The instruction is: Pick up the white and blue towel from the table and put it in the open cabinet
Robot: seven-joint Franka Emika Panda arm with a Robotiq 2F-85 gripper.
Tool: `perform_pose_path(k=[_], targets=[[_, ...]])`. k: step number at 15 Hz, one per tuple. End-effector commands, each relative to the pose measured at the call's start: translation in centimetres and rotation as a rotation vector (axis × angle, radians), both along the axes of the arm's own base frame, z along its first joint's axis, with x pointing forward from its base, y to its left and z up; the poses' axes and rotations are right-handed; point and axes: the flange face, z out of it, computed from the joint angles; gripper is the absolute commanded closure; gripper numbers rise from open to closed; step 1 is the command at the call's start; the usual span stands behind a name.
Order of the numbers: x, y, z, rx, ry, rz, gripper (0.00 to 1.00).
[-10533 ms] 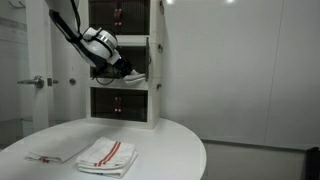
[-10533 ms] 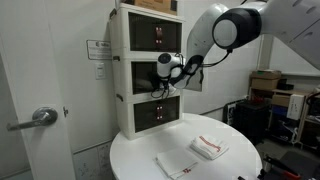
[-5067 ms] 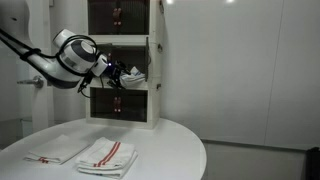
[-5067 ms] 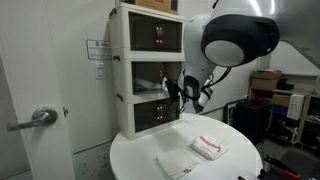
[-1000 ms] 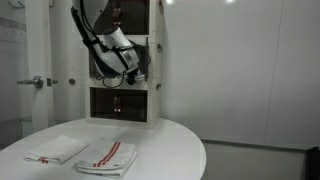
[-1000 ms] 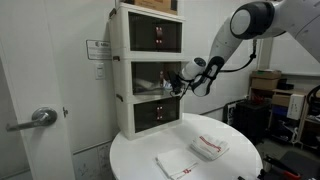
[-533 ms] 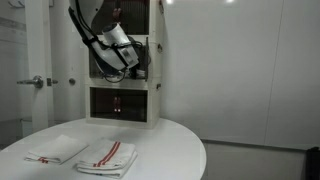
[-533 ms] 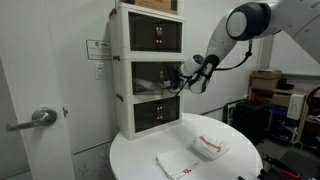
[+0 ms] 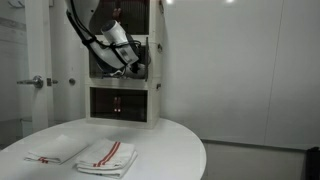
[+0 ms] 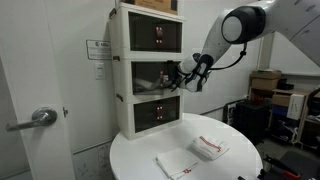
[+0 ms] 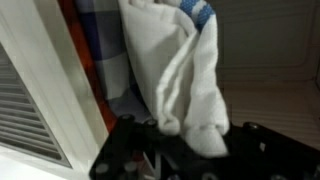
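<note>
The white and blue towel [image 11: 185, 70] fills the wrist view as a bunched white cloth with a blue stripe at its top, held between the dark jaws. My gripper [image 11: 190, 140] is shut on it. In both exterior views the gripper [image 9: 135, 68] [image 10: 172, 75] reaches into the opening of the cabinet [image 9: 154, 62] [image 10: 126, 76], the middle unit of the white box tower. The towel is mostly hidden there by the gripper and the cabinet frame. The round white table [image 9: 165, 150] [image 10: 140, 155] lies below.
Two folded white towels with red stripes lie on the table [image 9: 108, 155] [image 9: 55, 150], also seen in an exterior view [image 10: 210, 147] [image 10: 180, 162]. Dark-fronted units sit above and below the cabinet. A door with a lever handle [image 10: 40, 118] stands beside the tower.
</note>
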Motion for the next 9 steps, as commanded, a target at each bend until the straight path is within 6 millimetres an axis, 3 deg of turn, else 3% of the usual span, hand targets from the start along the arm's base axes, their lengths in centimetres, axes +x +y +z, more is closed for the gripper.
perform_pose_path(k=[1,9], targets=[[1.2,0.2,0.4,0.017,-0.085,-0.001,0.92],[3.2,0.2,-0.5,-0.015,-0.110,0.045,0.92]])
